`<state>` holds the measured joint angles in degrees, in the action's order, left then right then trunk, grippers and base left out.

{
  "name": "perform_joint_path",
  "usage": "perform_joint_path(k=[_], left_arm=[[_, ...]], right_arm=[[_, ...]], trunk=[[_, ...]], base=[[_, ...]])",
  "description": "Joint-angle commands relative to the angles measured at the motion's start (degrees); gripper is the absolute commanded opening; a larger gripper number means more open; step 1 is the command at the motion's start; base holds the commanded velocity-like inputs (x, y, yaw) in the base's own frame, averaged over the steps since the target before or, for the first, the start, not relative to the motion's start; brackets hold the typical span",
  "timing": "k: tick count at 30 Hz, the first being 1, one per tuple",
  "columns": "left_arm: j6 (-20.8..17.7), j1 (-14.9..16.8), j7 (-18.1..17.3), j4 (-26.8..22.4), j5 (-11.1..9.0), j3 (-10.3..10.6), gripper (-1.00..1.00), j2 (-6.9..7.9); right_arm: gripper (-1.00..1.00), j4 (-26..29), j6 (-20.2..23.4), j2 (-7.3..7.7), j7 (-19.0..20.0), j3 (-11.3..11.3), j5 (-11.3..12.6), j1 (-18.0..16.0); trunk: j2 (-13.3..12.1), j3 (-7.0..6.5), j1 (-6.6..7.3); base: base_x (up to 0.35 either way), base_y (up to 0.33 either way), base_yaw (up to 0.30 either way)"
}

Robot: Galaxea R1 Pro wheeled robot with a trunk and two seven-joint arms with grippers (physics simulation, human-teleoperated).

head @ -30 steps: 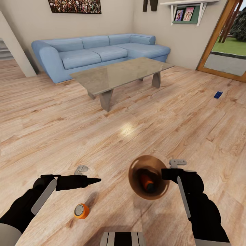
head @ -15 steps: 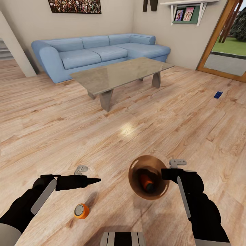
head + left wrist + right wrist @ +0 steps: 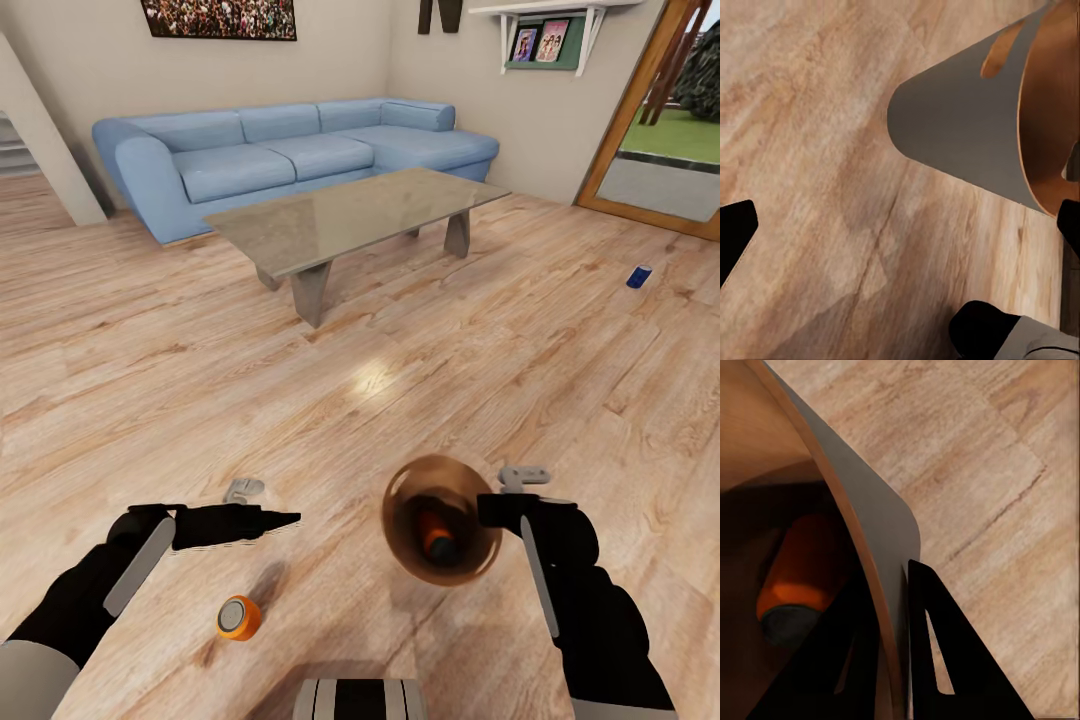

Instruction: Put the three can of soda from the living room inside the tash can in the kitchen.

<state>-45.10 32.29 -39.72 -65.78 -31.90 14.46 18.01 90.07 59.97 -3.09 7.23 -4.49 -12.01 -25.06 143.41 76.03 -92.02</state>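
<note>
The left claw [image 3: 285, 519] hangs low over the light wood floor [image 3: 150, 380], and its black fingers are spread wide apart with nothing in them. Just below it on the floor lies a small orange soda can with a silver end [image 3: 239, 617]. Farther back stand a long light-blue corner sofa [image 3: 290, 150] and a low grey-topped table [image 3: 350, 215].

To the right, the small round grey bin with a copper inside [image 3: 440, 520] is held roughly upright. Another orange can [image 3: 436, 538] lies inside it. The right claw [image 3: 492, 510] is pinching the bin's rim, one finger [image 3: 945, 660] outside the wall. Far to the right, a dark blue can [image 3: 639, 276] lies on the floor near the wood-framed glass door [image 3: 655, 120].
</note>
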Motion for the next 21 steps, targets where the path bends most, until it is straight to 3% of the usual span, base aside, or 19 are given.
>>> perform_joint_path(k=[1, 9, 16, 20, 21], left_arm=[[-0.3, -0.3, -0.1, -0.3, -0.3, -0.3, 1.0, 0.33], [-1.5, -2.2, -2.6, -2.9, -2.0, -0.5, 1.0, 2.86], [-1.8, -2.2, -4.9, -3.9, -1.7, -0.5, 1.0, 2.82], [-2.7, -2.2, -3.9, -4.5, -2.1, -0.3, 1.0, 2.35], [-4.1, -2.2, 2.2, -4.7, -2.3, -0.3, 1.0, 2.25]], right_arm=[[-1.0, 0.0, 0.0, 0.03, 0.2, 0.0, 0.3, 0.0], [-1.0, 0.0, 0.0, 0.1, 0.2, 0.1, -2.5, 0.0], [-1.0, 0.0, 0.0, 0.09, 0.2, 0.1, -3.9, 0.0], [-1.0, 0.0, 0.0, 0.1, 0.2, 0.1, -4.4, 0.0], [-1.0, 0.0, 0.0, 0.12, 0.2, 0.1, 3.0, 0.0]], trunk=[[0.0, -0.01, 0.01], [0.0, -0.01, 0.01], [0.0, -0.01, 0.01], [0.0, -0.01, 0.01], [0.0, -0.01, 0.01]], base=[[0.0, 0.0, 0.0], [0.0, 0.0, 0.0], [0.0, 0.0, 0.0], [0.0, 0.0, 0.0], [0.0, 0.0, 0.0]])
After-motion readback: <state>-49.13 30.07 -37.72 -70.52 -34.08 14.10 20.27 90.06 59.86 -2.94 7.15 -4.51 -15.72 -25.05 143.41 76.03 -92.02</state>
